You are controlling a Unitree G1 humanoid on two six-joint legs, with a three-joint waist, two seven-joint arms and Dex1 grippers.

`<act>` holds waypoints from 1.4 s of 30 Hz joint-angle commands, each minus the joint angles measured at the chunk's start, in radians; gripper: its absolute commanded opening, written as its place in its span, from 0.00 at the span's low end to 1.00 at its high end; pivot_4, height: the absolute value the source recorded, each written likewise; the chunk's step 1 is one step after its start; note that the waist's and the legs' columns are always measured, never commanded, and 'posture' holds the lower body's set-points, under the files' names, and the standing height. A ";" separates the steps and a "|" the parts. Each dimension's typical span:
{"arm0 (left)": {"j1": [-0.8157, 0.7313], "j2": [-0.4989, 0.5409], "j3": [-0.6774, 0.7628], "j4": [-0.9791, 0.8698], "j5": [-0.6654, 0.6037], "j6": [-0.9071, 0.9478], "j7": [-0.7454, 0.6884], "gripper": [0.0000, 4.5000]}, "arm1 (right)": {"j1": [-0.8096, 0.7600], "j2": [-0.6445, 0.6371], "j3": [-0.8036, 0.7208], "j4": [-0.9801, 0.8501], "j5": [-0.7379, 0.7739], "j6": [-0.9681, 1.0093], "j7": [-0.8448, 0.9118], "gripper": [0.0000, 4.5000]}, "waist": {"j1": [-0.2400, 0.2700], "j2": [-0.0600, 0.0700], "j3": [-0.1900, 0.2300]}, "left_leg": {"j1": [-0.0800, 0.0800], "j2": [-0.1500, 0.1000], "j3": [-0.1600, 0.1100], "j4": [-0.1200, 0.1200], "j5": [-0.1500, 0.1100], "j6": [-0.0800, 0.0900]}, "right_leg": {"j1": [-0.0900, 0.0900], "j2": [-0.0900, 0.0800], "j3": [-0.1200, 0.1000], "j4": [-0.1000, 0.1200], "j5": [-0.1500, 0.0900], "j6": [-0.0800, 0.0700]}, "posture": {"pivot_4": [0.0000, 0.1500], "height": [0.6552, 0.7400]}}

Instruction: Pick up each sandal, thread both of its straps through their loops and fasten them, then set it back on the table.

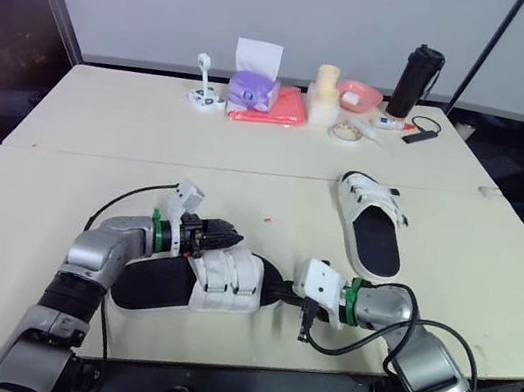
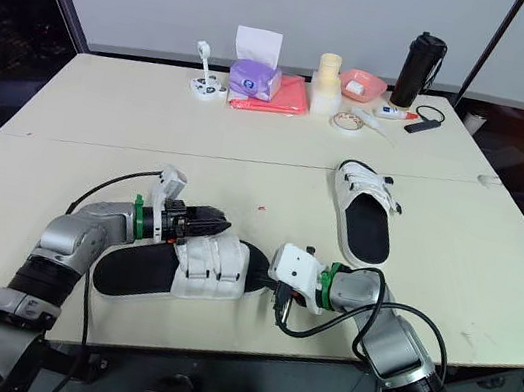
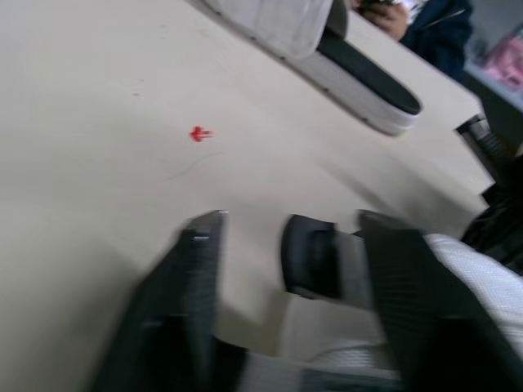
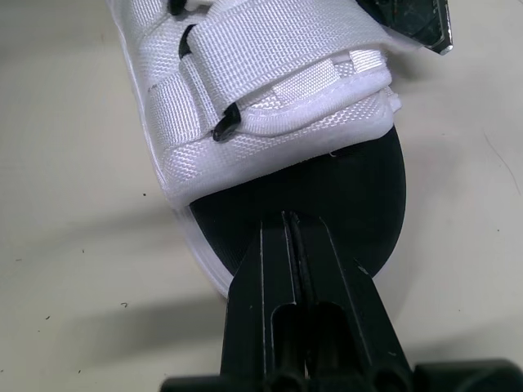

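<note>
Two white sandals were counted: near sandal [image 1: 227,281], far sandal [image 1: 374,238]. One black flask [image 1: 416,81], one purple tissue box [image 1: 252,90], one pink bowl [image 1: 359,94], one tape roll [image 1: 346,132].

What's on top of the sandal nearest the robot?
Two white straps cross the sandal; the right gripper, shut, is over its bare black insole. The left gripper is by the straps. The insole under the straps is covered.

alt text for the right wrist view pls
The right pincer, fingers shut together, rests over the black footbed of a white sandal lying on a cream table. Its white straps cross the upper.
</note>
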 commanded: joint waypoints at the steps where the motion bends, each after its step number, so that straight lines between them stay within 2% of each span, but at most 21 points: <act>1: -0.020 0.002 -0.061 0.013 0.087 -0.087 -0.002 0.90 | 0.021 -0.017 0.026 0.013 -0.014 0.016 0.019 0.00 | 0.001 0.000 0.000 | 0.000 0.000 0.000 0.000 0.000 0.000 | 0.000 0.000 0.000 0.000 0.000 0.000 | 1.00 1.00; 5: -0.056 0.010 -0.098 0.073 0.197 -0.181 0.042 0.90 | 0.017 -0.015 0.025 0.018 -0.016 0.013 0.018 0.00 | 0.001 0.000 0.000 | 0.000 0.000 0.000 0.000 0.000 0.000 | 0.000 0.000 0.000 0.000 0.000 0.000 | 1.00 1.00; 12: -0.104 0.023 -0.073 0.129 0.285 -0.265 0.134 0.90 | 0.014 -0.013 0.027 0.022 -0.016 0.010 0.016 0.00 | 0.000 -0.001 0.000 | 0.000 -0.001 0.000 0.000 0.000 0.000 | 0.000 0.000 0.000 0.000 0.000 0.000 | 1.00 1.00; 16: -0.078 0.045 -0.015 0.068 0.210 -0.265 0.072 0.90 | 0.008 -0.008 0.028 0.025 -0.016 0.010 0.015 0.00 | -0.001 -0.001 0.000 | 0.000 0.000 0.000 0.000 0.000 0.000 | 0.000 0.000 0.000 0.000 0.000 0.000 | 1.00 1.00; 21: 0.051 0.140 0.064 -0.195 0.034 -0.205 -0.112 0.90 | -0.010 -0.008 -0.001 -0.028 0.026 0.045 0.026 0.00 | -0.005 0.000 0.000 | 0.000 0.000 0.000 -0.001 0.000 0.000 | -0.001 0.000 0.000 0.000 0.000 0.000 | 1.00 1.00; 24: 0.135 0.218 0.088 -0.318 0.009 -0.217 -0.166 0.90 | -0.026 -0.021 -0.015 -0.060 0.024 0.046 0.026 0.00 | -0.003 0.000 0.001 | -0.001 0.001 -0.001 -0.001 0.000 0.000 | -0.001 0.000 0.001 0.000 0.000 0.000 | 1.00 1.00; 30: 0.245 0.310 0.104 -0.315 0.122 -0.571 -0.234 0.90 | -0.046 -0.061 -0.048 -0.136 0.044 0.086 0.042 0.00 | 0.005 0.001 0.001 | -0.001 0.001 -0.001 -0.001 0.000 -0.001 | -0.001 -0.003 0.002 0.000 -0.002 -0.004 | 1.00 1.00; 33: 0.252 0.325 0.109 -0.233 0.186 -0.804 -0.247 0.90 | -0.050 -0.096 -0.091 -0.187 0.074 0.124 0.059 0.00 | 0.008 0.001 0.001 | -0.002 0.001 -0.001 -0.001 0.000 -0.001 | -0.002 -0.004 0.002 -0.001 -0.002 -0.004 | 1.00 1.00; 36: 0.227 0.327 0.084 -0.113 0.256 -1.062 -0.247 0.90 | -0.053 -0.126 -0.183 -0.273 0.176 0.225 0.078 0.00 | 0.006 0.002 0.002 | -0.002 0.001 0.000 -0.001 0.000 0.000 | -0.003 -0.006 0.002 -0.002 -0.002 -0.004 | 1.00 1.00; 42: 0.179 0.322 0.010 0.081 0.348 -1.453 -0.232 0.90 | -0.027 -0.176 -0.315 -0.367 0.333 0.361 0.084 0.00 | 0.007 0.002 0.002 | -0.011 0.000 0.000 0.000 0.000 0.000 | -0.011 -0.007 0.001 -0.002 0.000 0.000 | 1.00 1.00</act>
